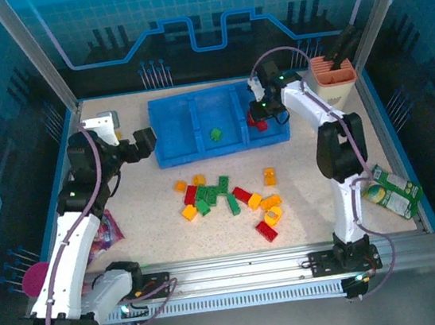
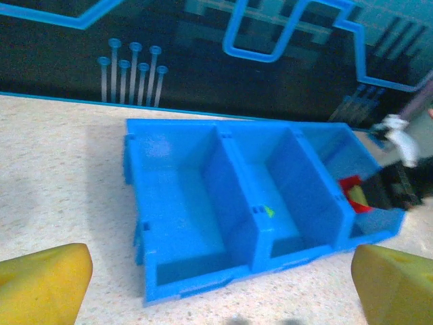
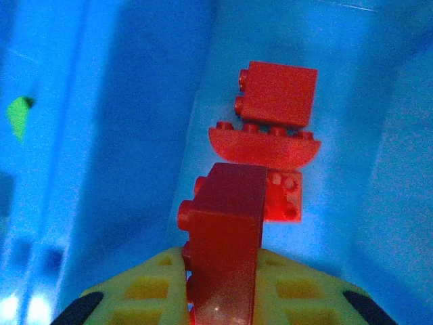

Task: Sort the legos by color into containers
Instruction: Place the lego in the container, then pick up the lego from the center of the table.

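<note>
Right fingers clamp a red brick over the right compartment of the blue tray; probably light, rigid, slick plastic, best pinched across flat sides; left fingers gape empty left of the blue tray; loose legos lie on the counter before it.

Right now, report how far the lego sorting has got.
Done: red legos lie in the tray's right compartment, one green lego in the middle one. In hand: the right gripper is shut on another red lego above them. Remaining: the mixed pile on the table; the left compartment is empty, the left gripper open.
</note>
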`<action>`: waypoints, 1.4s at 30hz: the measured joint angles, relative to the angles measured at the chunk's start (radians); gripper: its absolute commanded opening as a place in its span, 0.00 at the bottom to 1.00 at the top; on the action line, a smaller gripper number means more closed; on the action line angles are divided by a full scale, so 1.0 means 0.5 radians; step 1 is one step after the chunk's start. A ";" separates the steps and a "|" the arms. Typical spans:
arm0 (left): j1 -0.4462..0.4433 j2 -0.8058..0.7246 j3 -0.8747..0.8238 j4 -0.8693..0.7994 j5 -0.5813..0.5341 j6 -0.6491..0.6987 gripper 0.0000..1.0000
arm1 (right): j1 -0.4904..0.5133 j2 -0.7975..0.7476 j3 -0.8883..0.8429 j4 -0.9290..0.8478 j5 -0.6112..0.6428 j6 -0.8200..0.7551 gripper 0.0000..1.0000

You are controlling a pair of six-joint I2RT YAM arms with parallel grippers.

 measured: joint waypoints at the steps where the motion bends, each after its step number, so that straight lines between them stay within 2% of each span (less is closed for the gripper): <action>1: 0.000 0.013 0.000 0.003 0.032 0.005 0.99 | 0.003 0.049 0.043 -0.002 0.005 -0.001 0.26; 4: -0.001 0.122 0.044 -0.094 0.047 0.014 0.99 | 0.018 0.149 0.146 -0.002 0.006 -0.008 0.29; 6: -0.010 0.233 0.090 -0.212 -0.023 -0.028 0.96 | 0.028 0.157 0.163 -0.002 0.005 -0.008 0.32; 10: -0.059 0.355 0.072 -0.434 -0.181 -0.243 0.93 | 0.037 0.156 0.185 -0.003 0.020 -0.022 0.40; 13: -0.209 0.369 -0.053 -0.521 -0.292 -0.473 0.92 | 0.036 0.155 0.185 -0.002 0.038 -0.037 0.44; 18: -0.491 0.431 -0.296 -0.571 -0.402 -0.870 0.87 | 0.037 0.146 0.185 -0.015 0.039 -0.054 0.45; 24: -0.668 0.603 -0.381 -0.549 -0.490 -1.295 0.84 | 0.041 0.024 0.138 -0.013 -0.001 -0.062 0.46; 34: -0.723 0.951 -0.360 -0.418 -0.606 -1.789 0.81 | 0.120 -0.356 -0.067 0.069 -0.066 -0.091 0.48; 42: -0.726 1.165 -0.268 -0.258 -0.668 -1.961 0.80 | 0.143 -0.486 -0.237 0.077 -0.079 -0.092 0.48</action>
